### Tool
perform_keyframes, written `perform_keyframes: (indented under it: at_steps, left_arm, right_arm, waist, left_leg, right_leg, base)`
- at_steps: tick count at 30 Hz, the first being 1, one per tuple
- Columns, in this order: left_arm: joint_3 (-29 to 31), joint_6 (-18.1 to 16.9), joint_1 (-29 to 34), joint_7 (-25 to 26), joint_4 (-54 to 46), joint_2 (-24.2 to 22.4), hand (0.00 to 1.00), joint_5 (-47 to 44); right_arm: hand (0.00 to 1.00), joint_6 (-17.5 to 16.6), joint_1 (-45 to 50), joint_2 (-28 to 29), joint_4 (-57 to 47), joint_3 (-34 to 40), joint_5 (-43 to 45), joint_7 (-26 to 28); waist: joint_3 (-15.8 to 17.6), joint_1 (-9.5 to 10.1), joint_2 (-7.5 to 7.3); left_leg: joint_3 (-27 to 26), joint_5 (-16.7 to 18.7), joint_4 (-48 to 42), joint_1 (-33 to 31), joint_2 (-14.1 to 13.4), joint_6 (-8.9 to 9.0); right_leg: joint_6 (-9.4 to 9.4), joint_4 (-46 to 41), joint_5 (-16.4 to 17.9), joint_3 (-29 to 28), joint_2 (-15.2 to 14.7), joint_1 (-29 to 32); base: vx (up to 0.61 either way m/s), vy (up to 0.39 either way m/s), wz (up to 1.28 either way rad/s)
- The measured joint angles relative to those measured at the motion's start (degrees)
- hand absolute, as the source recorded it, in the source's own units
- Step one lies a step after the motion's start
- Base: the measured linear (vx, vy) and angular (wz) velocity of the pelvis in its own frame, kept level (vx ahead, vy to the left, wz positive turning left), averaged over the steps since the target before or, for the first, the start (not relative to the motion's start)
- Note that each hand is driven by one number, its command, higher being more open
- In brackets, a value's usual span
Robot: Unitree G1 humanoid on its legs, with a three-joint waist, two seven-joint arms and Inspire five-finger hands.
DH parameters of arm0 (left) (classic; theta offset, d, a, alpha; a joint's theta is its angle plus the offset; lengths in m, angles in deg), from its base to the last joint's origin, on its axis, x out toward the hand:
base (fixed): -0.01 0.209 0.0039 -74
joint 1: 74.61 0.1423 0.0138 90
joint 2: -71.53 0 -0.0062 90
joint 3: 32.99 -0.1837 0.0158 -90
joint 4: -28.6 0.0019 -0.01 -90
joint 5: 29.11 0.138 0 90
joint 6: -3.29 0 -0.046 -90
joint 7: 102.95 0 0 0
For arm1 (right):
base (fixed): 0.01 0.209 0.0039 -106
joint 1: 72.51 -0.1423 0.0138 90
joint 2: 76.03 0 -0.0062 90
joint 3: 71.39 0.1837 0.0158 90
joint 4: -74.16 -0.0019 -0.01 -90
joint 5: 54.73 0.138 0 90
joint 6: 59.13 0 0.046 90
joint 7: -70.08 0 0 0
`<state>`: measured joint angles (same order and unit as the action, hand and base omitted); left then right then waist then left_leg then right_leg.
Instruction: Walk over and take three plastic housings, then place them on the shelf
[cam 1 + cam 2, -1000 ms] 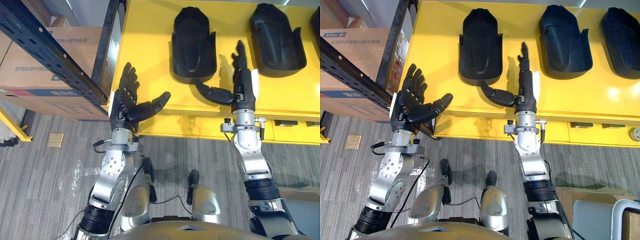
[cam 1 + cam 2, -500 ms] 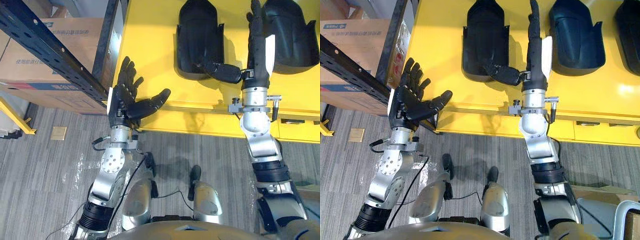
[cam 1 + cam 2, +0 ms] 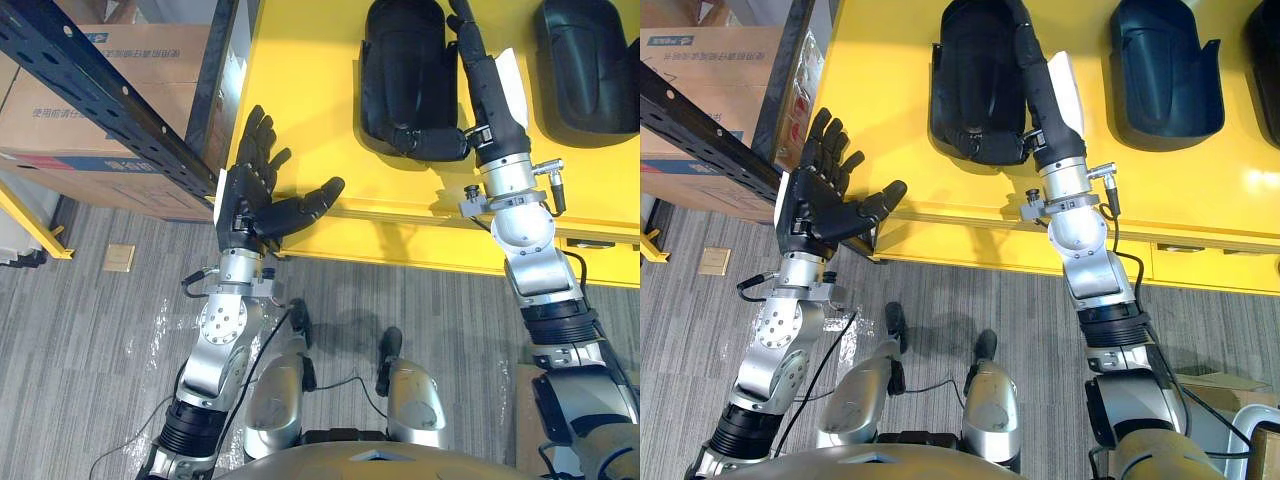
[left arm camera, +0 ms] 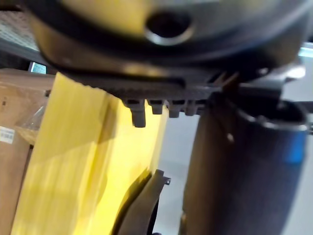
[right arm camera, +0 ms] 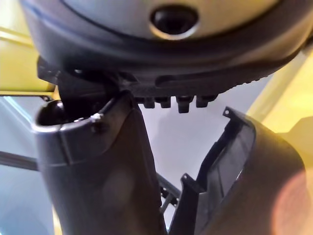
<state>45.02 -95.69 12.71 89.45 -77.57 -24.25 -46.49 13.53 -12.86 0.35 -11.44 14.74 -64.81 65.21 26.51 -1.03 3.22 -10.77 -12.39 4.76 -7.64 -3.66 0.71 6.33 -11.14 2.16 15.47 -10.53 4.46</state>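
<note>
Open left hand [image 3: 247, 200], right hand [image 3: 487, 105] outstretched with straight fingers.

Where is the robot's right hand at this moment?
In the left eye view, the dark right hand reaches over the yellow table, stretched along the right side of the leftmost black plastic housing, with its thumb across the housing's near end.

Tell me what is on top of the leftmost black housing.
The right hand lies over the housing along its right side, fingers straight, thumb across its near end. The part beneath the hand is only partly hidden.
</note>
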Motion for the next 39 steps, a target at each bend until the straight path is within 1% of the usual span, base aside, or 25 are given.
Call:
perform_keyframes:
  at_steps: [5,8,10,13,16,19,24,27,29,31,35,39]
  left_arm:
    - [0.00,0.09,0.05,0.01,0.01,0.31,1.00,-0.01]
    - [0.00,0.09,0.19,-0.03,0.01,1.01,1.00,0.00]
    - [0.02,-0.58,0.23,0.08,0.01,1.07,1.00,0.01]
    - [0.02,-1.04,0.24,0.17,0.01,1.12,1.00,0.00]
    - [0.02,-1.05,0.21,0.48,0.03,1.41,1.00,0.01]
    - [0.01,-1.03,0.03,0.78,0.14,1.60,1.00,0.01]
    - [-0.01,-1.29,-0.29,1.12,0.27,1.63,1.00,0.01]
    - [-0.03,-1.98,-0.45,1.28,0.69,1.63,1.00,0.00]
    - [-0.03,-2.37,-0.69,1.40,0.94,1.63,1.00,0.01]
    - [-0.12,-2.37,-1.71,1.41,1.11,1.63,1.00,0.00]
    - [-0.12,-2.37,-1.84,1.50,1.22,1.63,1.00,0.00]
    - [-0.09,-2.37,-2.00,1.56,1.23,1.63,1.00,-0.02]
  right_arm:
    - [1.00,-0.48,0.00,-0.34,-0.04,-0.12,-1.13,0.60]
    - [1.00,-0.96,0.00,-2.04,-0.16,-0.32,-3.04,0.59]
    - [1.00,-0.96,0.00,-2.36,-0.18,-0.31,-3.29,0.55]
    - [1.00,-1.17,0.00,-2.36,-0.20,-0.52,-5.44,0.29]
    - [1.00,-1.90,-0.33,-2.68,-0.20,-1.28,-8.66,-0.94]
    - [1.00,-1.99,-1.42,-4.76,-0.19,-2.81,-12.53,-2.53]
    - [1.00,0.17,-2.52,-4.89,-0.05,-4.25,-19.00,-8.28]
    - [1.00,1.12,-3.31,-4.91,1.19,-4.90,-19.34,-10.31]
    - [1.00,1.89,-4.30,-4.93,2.16,-5.24,-21.22,-11.83]
    - [1.00,3.01,-5.28,-6.18,3.05,-5.84,-21.86,-13.58]
    - [1.00,3.37,-6.35,-6.31,5.07,-6.23,-23.24,-14.55]
    - [1.00,2.80,-6.69,-6.71,5.12,-6.44,-22.98,-15.32]
  waist:
    - [0.08,-0.03,-0.10]
    - [0.26,-0.06,-0.30]
    - [0.73,-0.08,-0.49]
    - [0.99,-0.08,-0.41]
    - [0.99,-0.07,-0.41]
    - [1.01,-0.07,-0.39]
    - [1.02,-0.01,-0.37]
    - [1.03,-0.06,-0.35]
    - [1.05,-0.16,-0.31]
    - [1.17,0.03,-0.08]
    - [1.20,0.05,-0.02]
    - [1.48,0.01,0.53]
  left_leg:
    - [-0.02,0.01,0.01,0.00,0.00,-0.01]
    - [-0.04,0.02,0.01,0.00,-0.01,-0.03]
    - [-0.08,0.02,0.01,0.04,-0.05,-0.03]
    - [-0.19,0.02,0.01,0.02,-0.04,-0.03]
    - [-0.18,0.02,0.00,0.02,-0.05,-0.03]
    - [-0.18,0.02,0.01,-0.01,-0.06,-0.03]
    - [-0.22,-0.02,0.01,-0.31,-0.06,-0.08]
    - [-0.18,-0.06,0.01,-0.45,-0.06,-0.12]
    - [-0.14,-0.16,0.01,-0.71,-0.06,-0.18]
    - [0.01,-0.38,0.01,-1.27,-0.04,-0.13]
    - [0.07,-0.44,0.01,-1.27,0.02,-0.12]
    - [0.12,-0.47,0.02,-1.27,0.04,-0.11]
  right_leg:
    - [0.01,-0.01,0.00,-0.01,-0.01,0.00]
    - [0.03,0.00,0.01,-0.05,-0.01,0.01]
    - [0.03,-0.01,0.00,-0.09,0.01,0.00]
    - [0.08,-0.02,-0.03,-0.10,0.00,0.10]
    - [0.08,-0.03,-0.03,-0.08,0.01,0.10]
    - [0.08,-0.03,-0.03,-0.07,0.01,0.15]
    - [0.08,-0.02,0.00,-0.07,0.00,0.50]
    - [0.08,-0.01,0.00,-0.02,0.00,0.62]
    - [0.08,-0.03,-0.01,0.02,0.00,0.88]
    - [0.08,-0.28,-0.02,0.04,-0.02,1.47]
    - [0.05,-0.77,0.00,0.07,-0.15,1.69]
    - [0.04,-0.81,0.01,0.15,-0.16,1.68]
  base:
    - [0.00,0.000,0.00]
    - [0.00,0.000,0.00]
    - [0.00,0.000,0.00]
    - [0.00,0.000,0.00]
    - [0.00,0.000,0.00]
    - [0.00,0.000,0.00]
    - [0.00,0.000,0.00]
    - [0.00,0.000,0.00]
    - [0.00,0.000,0.02]
    - [0.00,-0.009,0.04]
    - [0.00,0.000,0.00]
    - [0.00,0.000,0.00]
